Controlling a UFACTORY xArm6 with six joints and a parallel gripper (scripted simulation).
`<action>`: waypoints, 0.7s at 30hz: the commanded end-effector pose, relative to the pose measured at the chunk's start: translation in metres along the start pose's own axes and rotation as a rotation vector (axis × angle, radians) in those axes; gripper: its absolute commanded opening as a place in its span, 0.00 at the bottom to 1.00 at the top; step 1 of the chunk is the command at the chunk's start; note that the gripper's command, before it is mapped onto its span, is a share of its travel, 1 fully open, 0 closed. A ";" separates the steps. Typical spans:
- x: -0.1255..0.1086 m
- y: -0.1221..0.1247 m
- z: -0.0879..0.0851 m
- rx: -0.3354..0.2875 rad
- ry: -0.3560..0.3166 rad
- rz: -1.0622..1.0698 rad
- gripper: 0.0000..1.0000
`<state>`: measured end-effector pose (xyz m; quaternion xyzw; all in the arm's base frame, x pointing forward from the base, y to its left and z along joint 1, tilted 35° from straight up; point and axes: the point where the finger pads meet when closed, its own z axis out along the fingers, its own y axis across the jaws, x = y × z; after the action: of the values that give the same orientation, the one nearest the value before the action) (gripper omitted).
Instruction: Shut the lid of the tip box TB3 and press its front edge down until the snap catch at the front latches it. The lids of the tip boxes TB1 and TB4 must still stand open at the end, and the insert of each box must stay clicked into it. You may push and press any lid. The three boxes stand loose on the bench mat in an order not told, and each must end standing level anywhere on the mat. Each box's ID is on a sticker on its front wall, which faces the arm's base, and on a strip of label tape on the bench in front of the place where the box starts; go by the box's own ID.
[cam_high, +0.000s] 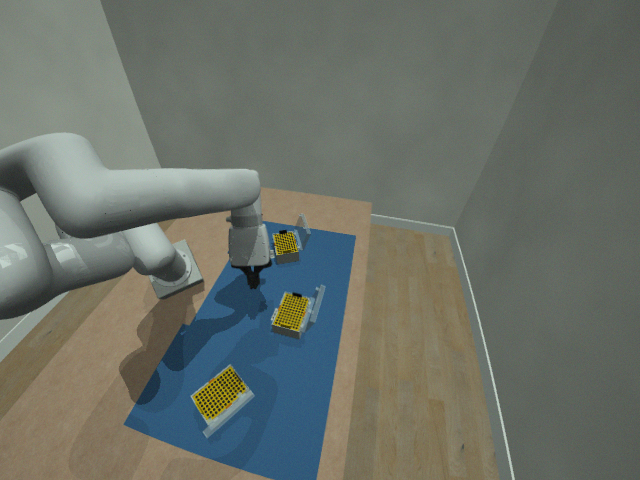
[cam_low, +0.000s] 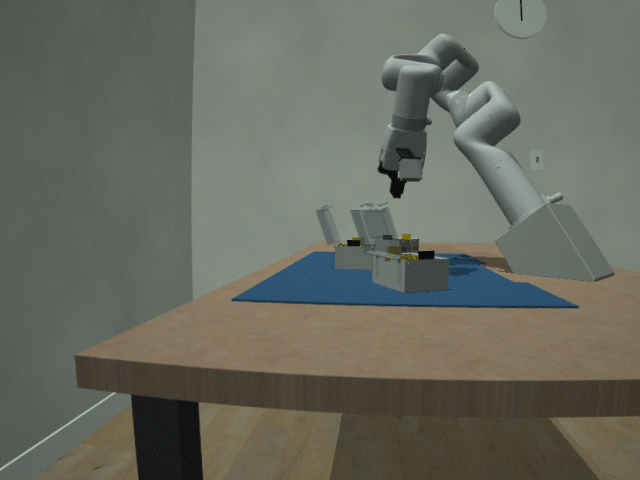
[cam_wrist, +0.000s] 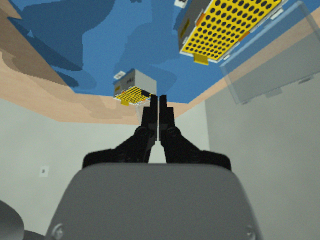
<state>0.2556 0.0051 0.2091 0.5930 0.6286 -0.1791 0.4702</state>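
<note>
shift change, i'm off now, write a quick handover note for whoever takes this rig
Gripper: shut, empty, hanging above the blue mat, touching no box.
Boxes: three tip boxes in a row on the mat, far, middle, near. All three lids stand open, yellow inserts seated.
IDs: stickers unreadable in these views, so TB3 isn't identified.
Done: nothing closed.
Left: find TB3, swing its lid shut, press the front edge until it latches; leave the other two open.
</note>
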 end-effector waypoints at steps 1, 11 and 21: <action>-0.001 0.000 0.000 0.040 -0.044 0.022 0.00; 0.020 -0.001 0.040 0.040 -0.044 0.022 0.00; 0.038 -0.002 0.076 0.040 -0.044 0.021 0.00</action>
<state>0.2743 -0.0250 0.1559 0.6042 0.6098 -0.2017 0.4717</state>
